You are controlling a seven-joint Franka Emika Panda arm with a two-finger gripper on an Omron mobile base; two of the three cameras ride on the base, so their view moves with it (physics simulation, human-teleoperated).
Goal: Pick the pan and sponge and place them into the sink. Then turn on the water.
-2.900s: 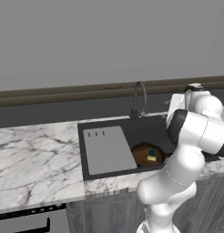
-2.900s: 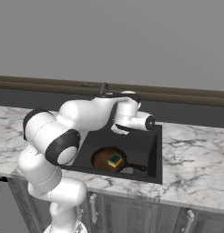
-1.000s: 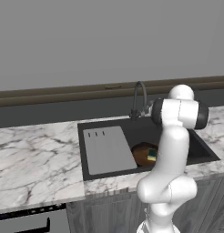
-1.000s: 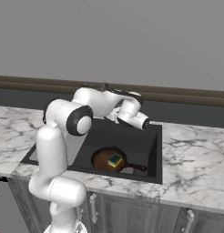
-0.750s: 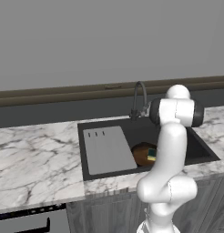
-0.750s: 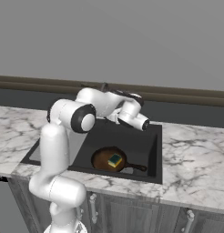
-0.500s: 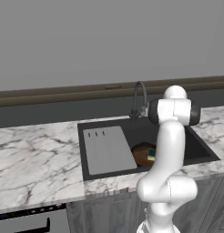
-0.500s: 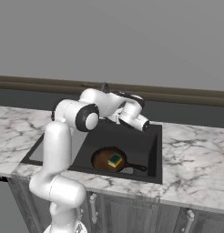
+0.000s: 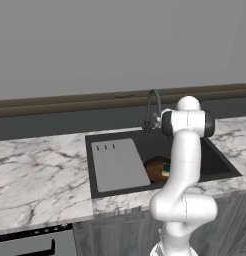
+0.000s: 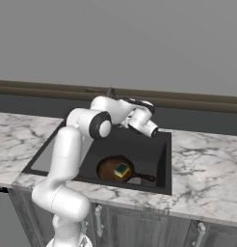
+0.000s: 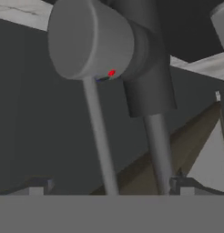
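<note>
The pan (image 10: 114, 169) lies in the sink (image 10: 159, 159) at lower centre, with the sponge (image 10: 122, 169) on it. Only the water remains. The pincer (image 11: 107, 184), wide open and empty, faces the faucet (image 11: 104, 50); next it must push the handle.

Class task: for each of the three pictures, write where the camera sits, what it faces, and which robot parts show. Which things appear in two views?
Left base view: behind-left of the arm, faces the sink; arm lower right.
Right base view: behind-right, faces the pan and sponge; arm lower left.
Hand view: on the hand, close on the faucet; open fingers at the bottom.
Both base views share sink, pan, sponge.
</note>
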